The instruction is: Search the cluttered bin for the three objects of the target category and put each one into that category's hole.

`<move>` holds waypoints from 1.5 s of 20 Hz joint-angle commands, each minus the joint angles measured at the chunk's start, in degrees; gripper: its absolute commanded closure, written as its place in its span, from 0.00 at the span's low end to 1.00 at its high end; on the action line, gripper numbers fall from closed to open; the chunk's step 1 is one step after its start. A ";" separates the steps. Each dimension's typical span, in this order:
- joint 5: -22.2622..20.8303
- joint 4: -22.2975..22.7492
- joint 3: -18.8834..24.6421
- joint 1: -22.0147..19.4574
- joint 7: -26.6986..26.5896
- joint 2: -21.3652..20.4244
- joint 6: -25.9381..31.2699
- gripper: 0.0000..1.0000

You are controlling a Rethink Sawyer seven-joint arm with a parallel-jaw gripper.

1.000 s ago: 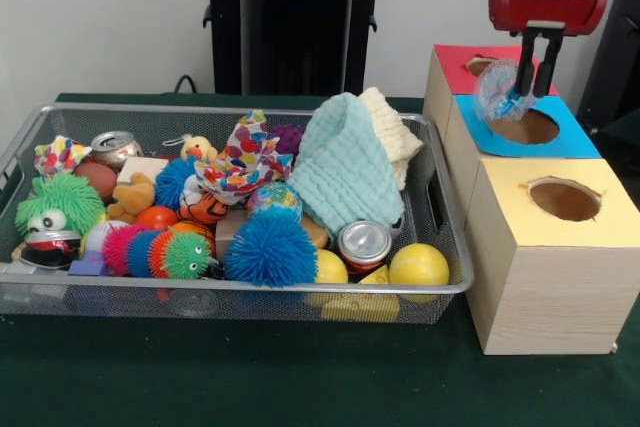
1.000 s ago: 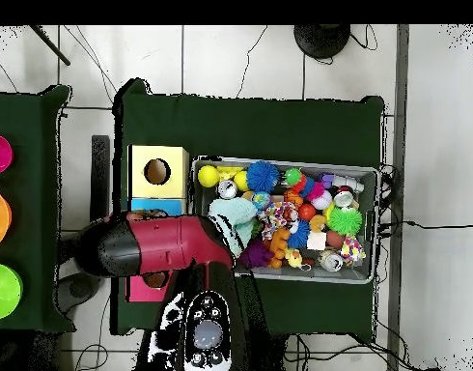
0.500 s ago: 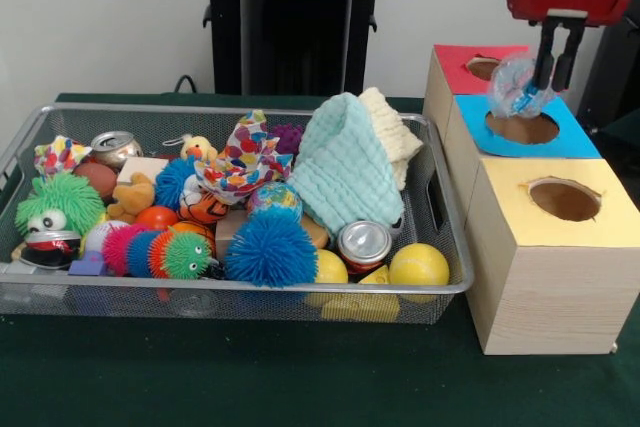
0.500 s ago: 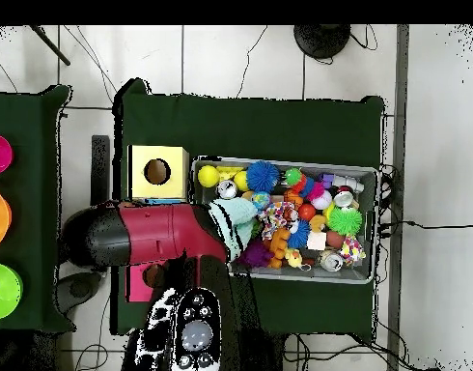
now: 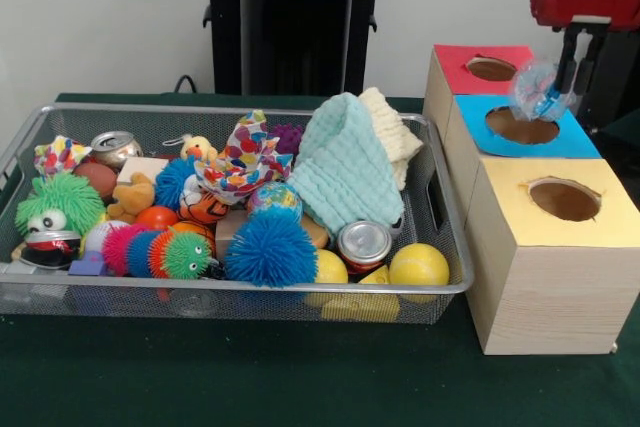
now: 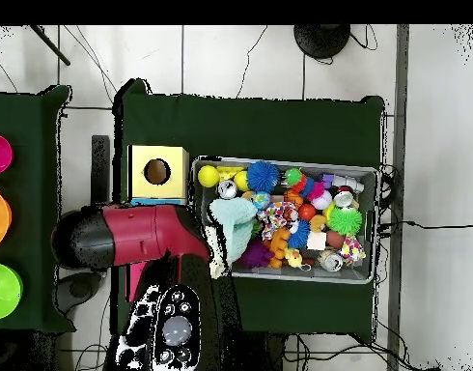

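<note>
My gripper hangs at the top right of the front view, shut on a wrinkly see-through plastic item with a faint blue tint. It holds the item in the air above the right part of the blue-surround hole, apart from the card. The wire mesh bin lies to the left, piled with toys. No other see-through plastic item shows clearly in it. In the overhead view the red arm covers the gripper and the blue hole, and the bin lies to its right.
The red-surround hole lies behind the blue one and the yellow-surround hole in front; the yellow one also shows in the overhead view. The bin holds a mint cloth, spiky balls, yellow balls and metal cans.
My gripper has moved to the right and slightly up in the front view with the plastic item, from over the blue hole's left edge to over its right part.
</note>
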 commanded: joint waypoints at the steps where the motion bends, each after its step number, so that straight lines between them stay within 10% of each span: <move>1: 2.14 2.85 -0.02 -1.35 11.37 3.00 -1.41 1.00; 30: 2.35 2.35 0.13 -1.00 11.87 7.96 -7.44 1.00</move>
